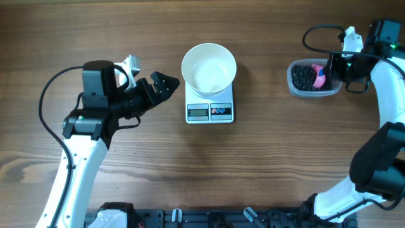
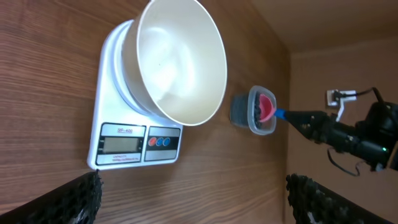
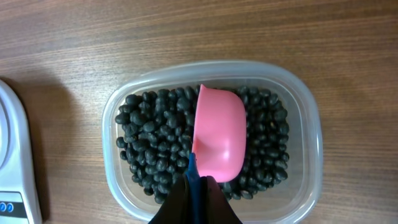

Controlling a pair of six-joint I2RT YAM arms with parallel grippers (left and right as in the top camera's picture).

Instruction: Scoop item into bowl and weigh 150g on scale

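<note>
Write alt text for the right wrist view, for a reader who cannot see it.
A pink scoop sits among black beans in a clear plastic tub, its thin handle pinched in the right gripper at the bottom edge. The tub stands on a wooden table, with a corner of the white scale at the left.

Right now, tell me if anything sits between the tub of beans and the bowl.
Nothing visible does. Only bare table lies between the tub and the bowl on the scale. The pink scoop, held by the right gripper, is down in the beans; the left gripper is on the bowl's far side.
</note>
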